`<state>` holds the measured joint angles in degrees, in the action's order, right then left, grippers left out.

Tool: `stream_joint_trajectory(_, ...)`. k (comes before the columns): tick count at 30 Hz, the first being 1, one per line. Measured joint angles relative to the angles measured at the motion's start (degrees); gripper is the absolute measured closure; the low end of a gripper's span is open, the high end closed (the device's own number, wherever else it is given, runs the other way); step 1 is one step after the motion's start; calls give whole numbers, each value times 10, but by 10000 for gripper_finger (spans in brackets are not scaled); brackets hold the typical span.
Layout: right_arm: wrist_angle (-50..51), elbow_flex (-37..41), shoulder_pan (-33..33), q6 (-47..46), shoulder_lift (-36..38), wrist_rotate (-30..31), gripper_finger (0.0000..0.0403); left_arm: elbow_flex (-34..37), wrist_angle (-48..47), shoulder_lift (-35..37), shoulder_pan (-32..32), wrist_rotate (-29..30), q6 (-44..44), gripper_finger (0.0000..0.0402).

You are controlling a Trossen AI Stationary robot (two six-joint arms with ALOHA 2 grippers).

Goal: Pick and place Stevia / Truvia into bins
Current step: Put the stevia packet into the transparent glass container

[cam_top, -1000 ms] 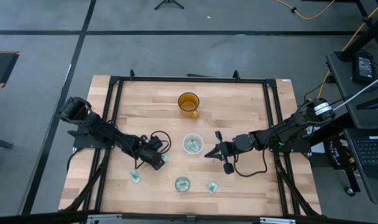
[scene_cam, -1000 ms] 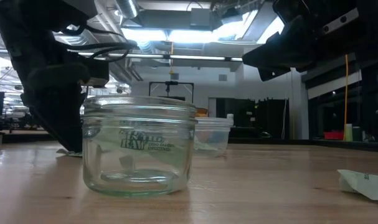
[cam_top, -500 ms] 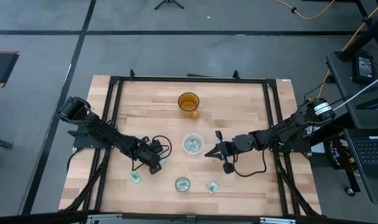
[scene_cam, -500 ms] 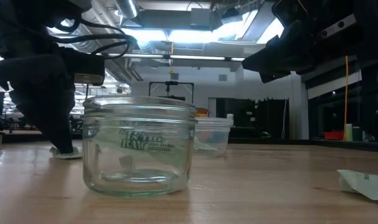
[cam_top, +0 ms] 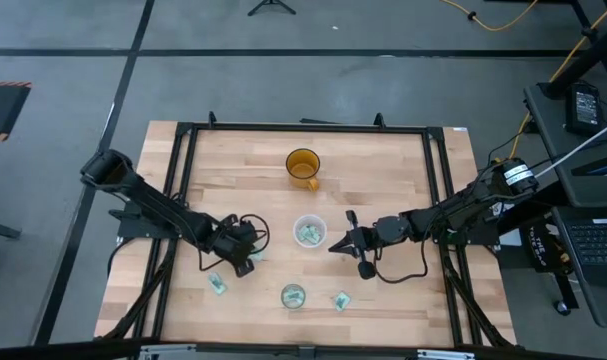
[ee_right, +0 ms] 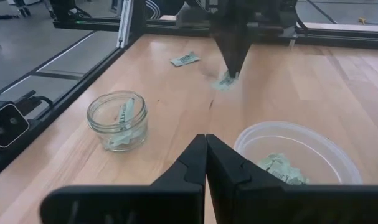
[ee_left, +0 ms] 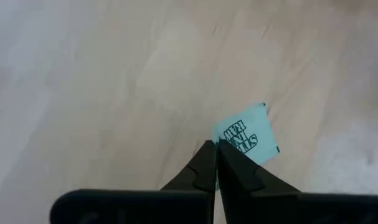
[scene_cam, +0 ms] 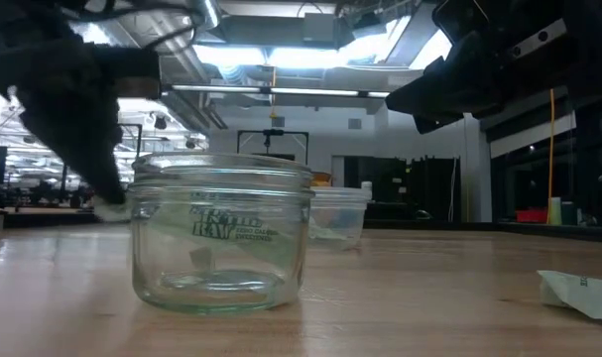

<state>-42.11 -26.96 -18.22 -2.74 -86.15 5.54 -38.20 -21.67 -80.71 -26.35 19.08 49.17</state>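
Surface: pale butcher-block wooden table (cam_top: 383,160) inside a black metal frame, standing on a grey concrete floor marked with dark lines. The low view looks across into a large hall with bright ceiling lights.

Containers, three: an orange translucent cup (cam_top: 303,167) at the far middle; a wider clear whitish round bin (cam_top: 309,231) at the centre, holding sachets; a smaller greenish clear glass jar (cam_top: 293,296) near the front edge, also holding sachets.

Loose green-and-white paper sachets on the table, two: one (cam_top: 217,286) left of the jar, one (cam_top: 340,299) just right of it.

Left gripper (cam_top: 245,262): left of the wide bin, jaws closed on the corner of a third green sachet (ee_left: 246,140), which hangs clear of the wood.

Right gripper (cam_top: 334,246): just right of the wide bin, jaws closed on nothing, above the table.
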Motion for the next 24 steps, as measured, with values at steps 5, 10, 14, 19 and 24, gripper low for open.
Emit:
stream_joint_trajectory(5,0,0,0,0,0,0,391,0,8,20,0,10,-45,398)
stream_joint_trajectory(10,0,0,0,1,0,0,391,-1,12,24,0,17,-80,398)
stream_joint_trajectory(14,0,0,0,2,0,0,391,-1,14,24,0,16,-95,398)
stream_joint_trajectory(19,0,0,0,2,0,0,391,-1,41,24,0,26,-95,398)
stream_joint_trajectory(24,0,0,0,2,0,0,391,-1,85,24,0,35,-106,398)
